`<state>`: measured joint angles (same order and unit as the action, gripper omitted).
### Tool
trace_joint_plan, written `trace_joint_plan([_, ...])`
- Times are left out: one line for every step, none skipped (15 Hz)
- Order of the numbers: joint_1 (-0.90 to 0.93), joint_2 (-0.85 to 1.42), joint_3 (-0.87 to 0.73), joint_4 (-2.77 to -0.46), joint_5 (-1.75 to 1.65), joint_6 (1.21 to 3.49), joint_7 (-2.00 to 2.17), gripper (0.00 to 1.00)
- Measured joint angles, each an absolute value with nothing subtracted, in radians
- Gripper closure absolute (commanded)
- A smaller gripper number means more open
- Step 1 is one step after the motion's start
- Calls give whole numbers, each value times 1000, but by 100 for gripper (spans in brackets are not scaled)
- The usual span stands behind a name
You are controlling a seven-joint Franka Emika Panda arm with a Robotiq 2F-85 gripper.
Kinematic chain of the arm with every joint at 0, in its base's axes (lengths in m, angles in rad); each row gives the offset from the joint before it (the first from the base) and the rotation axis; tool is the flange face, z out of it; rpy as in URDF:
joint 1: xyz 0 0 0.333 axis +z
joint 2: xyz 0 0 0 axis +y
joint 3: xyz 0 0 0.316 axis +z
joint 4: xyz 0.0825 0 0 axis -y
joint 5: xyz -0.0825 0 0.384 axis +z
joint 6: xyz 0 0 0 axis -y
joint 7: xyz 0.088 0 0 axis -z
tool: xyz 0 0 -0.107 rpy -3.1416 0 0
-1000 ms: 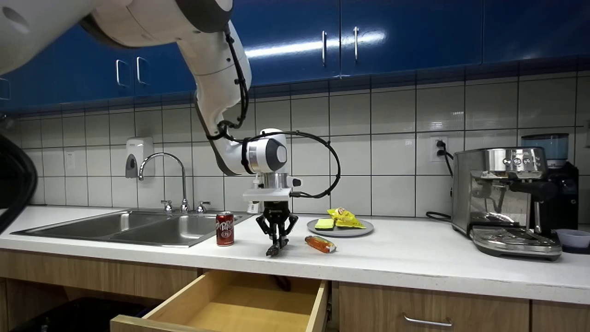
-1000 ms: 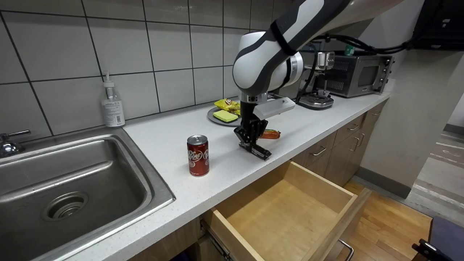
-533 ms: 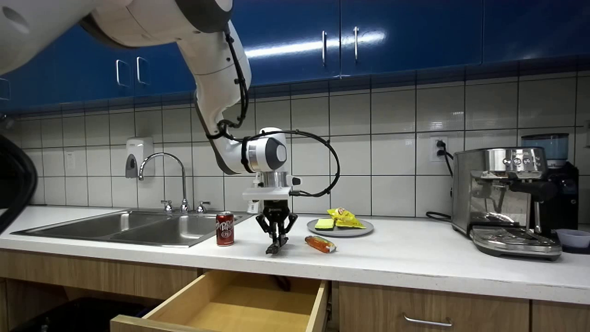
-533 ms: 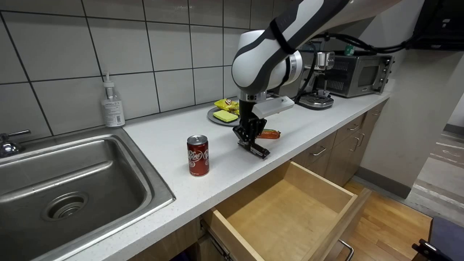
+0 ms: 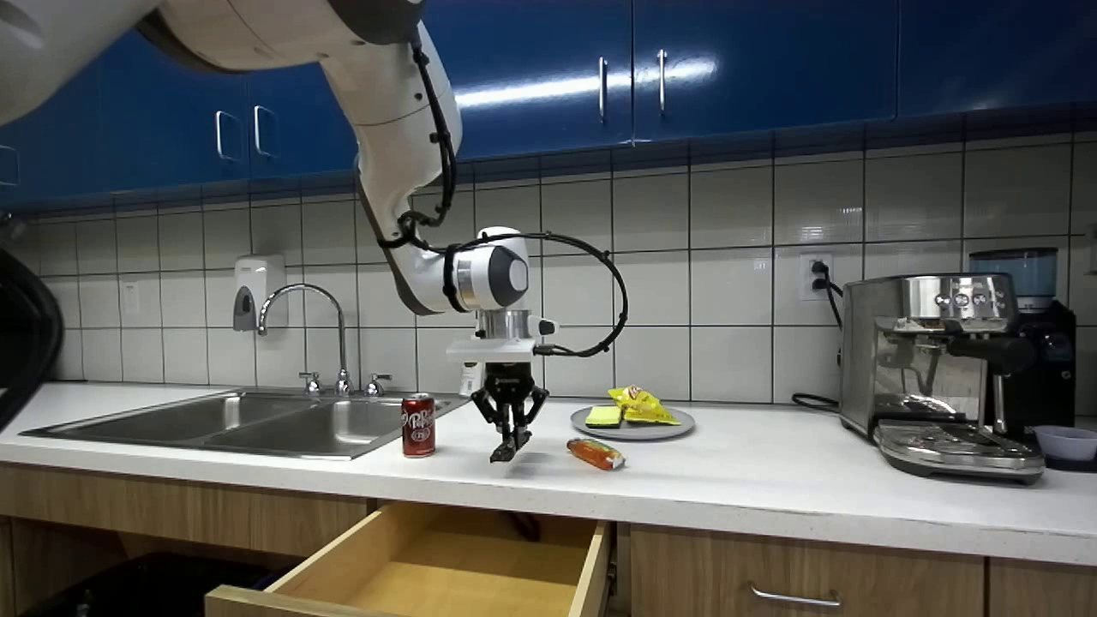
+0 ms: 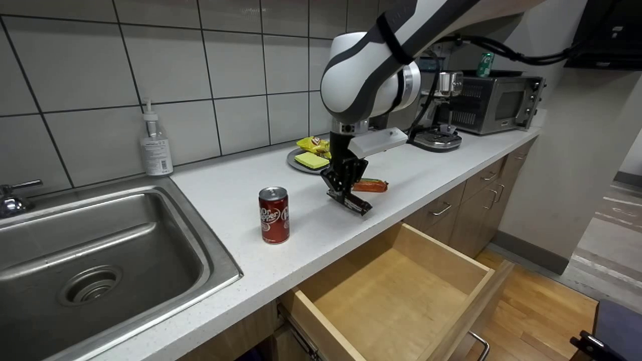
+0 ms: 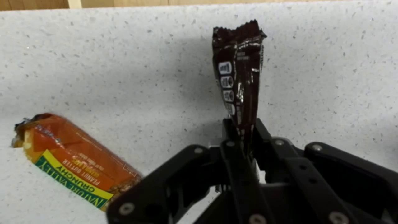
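The hand [image 7: 245,130] is narrow and holds the brown bar [image 7: 238,74] firmly between its two fingers. It takes the bar across its thin direction, I think because the fingers then press on broad faces and the bar cannot turn so easily. The long part of the bar comes out in front of the fingers, with its crimped end directed toward the front edge of the desk [image 7: 124,62]. In both exterior views the bar seems to be just above the desk, but the gap is difficult to judge. Below this same edge the drawer [image 6: 386,291] is pulled out, so its inside can be reached from above.

The granola bar [image 7: 80,158] lies near the hand, apart from it; lying down, it probably rests stable without any support. The soda can [image 6: 274,220] stands upright on its base, between the hand and the sink [image 6: 224,271], and does not touch the fingers. Farther back, near the tiled wall [image 5: 728,360], the plate [image 5: 634,435] carries a yellow sponge [image 5: 603,415] and a yellow bag [image 5: 641,405]; perhaps it serves to keep these two together.
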<state>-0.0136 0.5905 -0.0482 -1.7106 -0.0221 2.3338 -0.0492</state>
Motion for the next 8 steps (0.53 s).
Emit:
trace_joint_plan([-12, 577, -48, -1726, -22, 2338, -49, 96])
trace_joint_plan([-10, 564, -48, -1743, -22, 2343, -49, 96])
trace_joint_plan([-8, 548, -48, -1764, -22, 2348, -47, 96])
trace_joint_plan([-5, 532, -48, -1784, -22, 2350, -43, 96])
trace_joint_plan([-2, 516, -48, -1808, -22, 2353, -37, 96])
trace_joint_plan([2, 498, -48, -1832, -22, 2355, -27, 96])
trace_joint_plan([5, 482, -48, -1858, -22, 2358, -16, 96])
trace_joint_plan([9, 465, -48, -1884, -22, 2360, -4, 96])
